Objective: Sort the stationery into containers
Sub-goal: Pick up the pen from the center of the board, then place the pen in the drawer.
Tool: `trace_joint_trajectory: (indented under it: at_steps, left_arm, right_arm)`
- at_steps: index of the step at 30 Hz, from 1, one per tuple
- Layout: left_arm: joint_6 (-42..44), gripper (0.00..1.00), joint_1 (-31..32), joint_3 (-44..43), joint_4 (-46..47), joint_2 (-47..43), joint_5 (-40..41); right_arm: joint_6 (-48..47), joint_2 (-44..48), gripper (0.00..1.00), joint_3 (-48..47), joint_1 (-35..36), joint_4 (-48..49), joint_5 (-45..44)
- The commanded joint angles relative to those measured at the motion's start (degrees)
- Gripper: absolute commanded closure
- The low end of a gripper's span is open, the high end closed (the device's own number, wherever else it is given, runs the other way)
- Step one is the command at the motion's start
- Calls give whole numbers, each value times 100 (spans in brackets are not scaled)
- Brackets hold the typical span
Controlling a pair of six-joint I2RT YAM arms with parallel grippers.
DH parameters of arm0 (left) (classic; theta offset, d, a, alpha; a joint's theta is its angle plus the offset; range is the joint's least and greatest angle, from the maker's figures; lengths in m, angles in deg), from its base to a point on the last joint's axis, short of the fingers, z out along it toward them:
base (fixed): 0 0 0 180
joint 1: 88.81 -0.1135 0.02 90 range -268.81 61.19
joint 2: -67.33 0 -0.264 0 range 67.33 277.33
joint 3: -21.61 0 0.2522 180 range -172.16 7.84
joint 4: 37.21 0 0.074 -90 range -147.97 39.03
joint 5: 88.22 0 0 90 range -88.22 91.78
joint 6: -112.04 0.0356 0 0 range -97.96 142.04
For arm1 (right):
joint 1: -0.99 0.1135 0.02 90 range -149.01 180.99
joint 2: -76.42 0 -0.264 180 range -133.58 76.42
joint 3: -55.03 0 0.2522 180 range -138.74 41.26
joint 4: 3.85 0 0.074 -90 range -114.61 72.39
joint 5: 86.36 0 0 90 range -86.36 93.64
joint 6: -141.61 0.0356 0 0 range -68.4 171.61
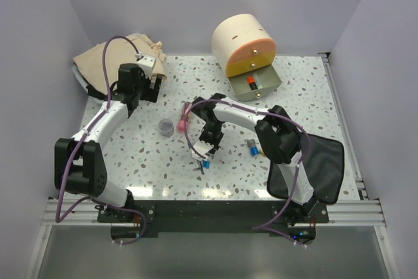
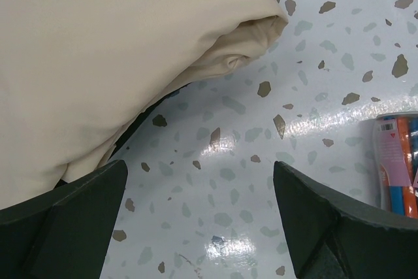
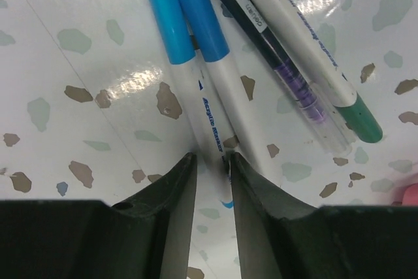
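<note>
My right gripper [image 3: 210, 156] is low over the table, its jaws closed round the white barrel of a blue-capped pen [image 3: 187, 80]. A second blue-capped pen [image 3: 219, 70], a dark pen with a purple part [image 3: 281, 63] and a green-capped pen [image 3: 307, 57] lie beside it. In the top view the right gripper [image 1: 206, 151] is at the table's middle. My left gripper [image 1: 153, 86] is open and empty by a cream cloth [image 2: 98, 50]. The cream cylindrical box [image 1: 238, 36] has its grey drawer [image 1: 256, 83] pulled out, with a black-and-orange highlighter [image 1: 251, 83] in it. The black pouch [image 1: 321, 168] lies at the right.
A tiny grey pot [image 1: 167, 127] stands left of the pens. Small blue and yellow pieces [image 1: 253, 149] lie near the right arm. A pink item [image 3: 411, 194] shows at the right wrist view's edge. A clear pack with blue and orange parts [image 2: 395, 161] lies right of the left gripper.
</note>
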Motion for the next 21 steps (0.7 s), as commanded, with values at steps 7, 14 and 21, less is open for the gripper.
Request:
trace_joint_trajectory:
  at_steps: [7, 14, 21]
  left_arm:
    - [-25, 1, -94, -143, 166, -131, -119]
    - [-86, 1, -111, -398, 271, 114, -172]
    - [-165, 2, -103, -820, 245, 527, -225]
  right_arm:
    - [590, 257, 100, -628, -324, -879, -255]
    - [1195, 1119, 100, -1244, -1212, -1170, -553]
    - [2022, 778, 100, -2439, -2417, -652, -834]
